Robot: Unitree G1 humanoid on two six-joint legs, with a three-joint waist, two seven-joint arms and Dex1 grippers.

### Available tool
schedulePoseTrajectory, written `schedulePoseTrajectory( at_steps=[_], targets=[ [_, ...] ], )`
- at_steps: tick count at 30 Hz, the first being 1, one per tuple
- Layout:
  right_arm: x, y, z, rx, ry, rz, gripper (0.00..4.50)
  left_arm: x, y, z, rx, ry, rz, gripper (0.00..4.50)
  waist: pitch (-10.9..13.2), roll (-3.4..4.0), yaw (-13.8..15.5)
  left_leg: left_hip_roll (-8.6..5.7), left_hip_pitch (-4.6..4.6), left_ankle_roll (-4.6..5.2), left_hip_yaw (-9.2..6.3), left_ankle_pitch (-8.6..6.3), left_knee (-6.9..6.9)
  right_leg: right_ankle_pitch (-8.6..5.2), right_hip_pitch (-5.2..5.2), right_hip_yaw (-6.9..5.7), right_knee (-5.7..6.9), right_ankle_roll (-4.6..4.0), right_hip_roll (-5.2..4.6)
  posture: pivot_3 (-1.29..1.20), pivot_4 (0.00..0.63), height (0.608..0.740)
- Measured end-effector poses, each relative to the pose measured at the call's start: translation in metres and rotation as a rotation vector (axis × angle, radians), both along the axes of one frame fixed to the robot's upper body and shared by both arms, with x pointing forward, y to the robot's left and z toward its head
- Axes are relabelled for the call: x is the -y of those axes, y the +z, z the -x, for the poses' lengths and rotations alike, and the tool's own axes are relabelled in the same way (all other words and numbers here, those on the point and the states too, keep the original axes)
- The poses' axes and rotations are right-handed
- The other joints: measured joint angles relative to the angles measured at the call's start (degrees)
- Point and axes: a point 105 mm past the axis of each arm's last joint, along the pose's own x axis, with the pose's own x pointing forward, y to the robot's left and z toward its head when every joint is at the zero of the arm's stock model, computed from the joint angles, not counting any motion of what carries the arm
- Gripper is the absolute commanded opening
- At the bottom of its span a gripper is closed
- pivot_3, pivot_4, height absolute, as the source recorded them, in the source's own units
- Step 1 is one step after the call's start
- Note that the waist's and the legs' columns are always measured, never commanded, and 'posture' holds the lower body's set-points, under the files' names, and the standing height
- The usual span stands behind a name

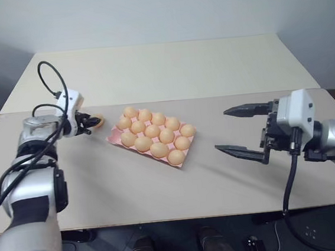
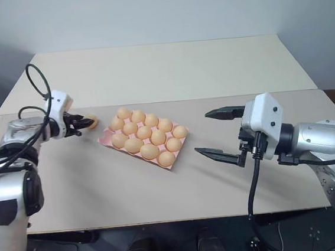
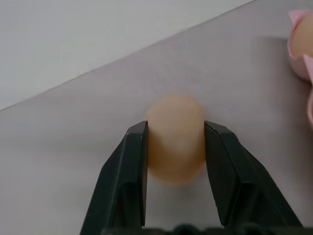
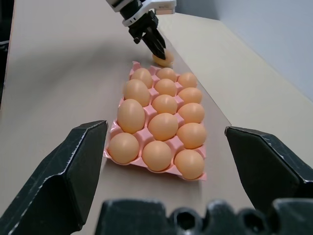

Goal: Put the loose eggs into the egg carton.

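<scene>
One loose egg, light orange-tan, sits between the fingers of my left gripper, which is shut on it just left of the egg carton. In the left wrist view both black fingers press the egg from either side, close over the table; I cannot tell whether it touches. The pink carton lies mid-table with several eggs in its cups. My right gripper hovers open to the carton's right, nothing between its fingers. The right wrist view looks along the carton to the left gripper.
The beige table stretches wide behind the carton, and its front edge runs near me. Black cables loop over my left arm and hang from my right wrist.
</scene>
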Motion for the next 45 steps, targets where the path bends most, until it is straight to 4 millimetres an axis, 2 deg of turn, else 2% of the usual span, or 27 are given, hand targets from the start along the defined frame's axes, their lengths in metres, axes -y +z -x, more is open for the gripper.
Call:
schedulePoseTrajectory(
  at_steps=[8, 14, 19, 28, 32, 40, 43, 45],
  targets=[
    [-0.004, -0.002, 0.003, 0.0, 0.015, -0.007, 4.5, -0.015, 0.047, 0.044, 0.105, -0.352, 0.022, 1.73, 0.0, 0.01, -0.05, 0.04, 0.0, -0.02, -0.01, 0.01, 0.0, 0.0, 0.01, -0.02, -0.01, 0.0, 0.0, 0.0, 0.15, 0.74],
    [-0.004, -0.002, 0.004, -0.004, 0.027, -0.003, 4.5, -0.014, 0.063, 0.073, 0.128, -0.55, 0.037, 1.73, 0.0, 0.01, 0.15, 0.04, 0.01, -0.02, -0.02, 0.01, 0.0, 0.0, 0.04, -0.04, -0.02, 0.0, -0.01, 0.0, 0.15, 0.74],
    [-0.004, -0.002, 0.002, -0.009, 0.039, -0.002, 4.5, 0.01, 0.054, 0.076, 0.142, -0.669, 0.057, 1.73, 0.0, 0.01, 0.67, 0.05, 0.02, -0.02, -0.01, 0.01, 0.01, 0.0, 0.05, -0.04, -0.02, 0.0, -0.01, 0.0, 0.15, 0.74],
    [-0.005, 0.001, 0.002, 0.003, 0.052, 0.0, 4.5, 0.046, 0.027, 0.058, 0.119, -0.692, 0.054, 1.73, 0.0, 0.0, 0.58, 0.05, 0.01, -0.01, -0.02, 0.01, 0.04, 0.0, 0.03, -0.03, 0.0, 0.0, 0.0, 0.0, 0.15, 0.74],
    [-0.004, 0.0, 0.003, -0.001, 0.047, 0.0, 4.5, 0.053, 0.016, 0.055, 0.086, -0.692, 0.039, 1.73, 0.0, 0.0, 0.57, 0.05, 0.01, -0.01, -0.02, 0.0, 0.04, 0.0, 0.03, -0.03, 0.0, 0.0, 0.0, 0.0, 0.15, 0.74],
    [-0.004, -0.003, 0.005, -0.002, 0.037, 0.002, 4.5, 0.048, 0.011, 0.056, 0.053, -0.68, 0.024, 1.73, 0.0, 0.0, 0.65, 0.05, 0.0, -0.01, -0.02, 0.01, 0.04, 0.0, 0.04, -0.03, -0.01, 0.0, 0.0, 0.0, 0.15, 0.74],
    [-0.004, -0.002, 0.006, 0.001, 0.035, 0.001, 4.5, 0.045, 0.009, 0.055, 0.047, -0.67, 0.0, 2.34, 0.0, 0.0, 0.66, 0.05, 0.01, -0.01, -0.02, 0.01, 0.04, 0.0, 0.04, -0.03, -0.01, 0.0, 0.0, 0.0, 0.15, 0.74],
    [-0.004, -0.002, 0.005, 0.0, 0.036, 0.001, 4.5, 0.044, 0.009, 0.054, 0.049, -0.656, -0.007, 3.02, 0.0, 0.0, 0.68, 0.05, 0.0, -0.01, -0.02, 0.01, 0.04, 0.0, 0.04, -0.03, -0.02, 0.0, 0.0, 0.0, 0.15, 0.74]
  ],
)
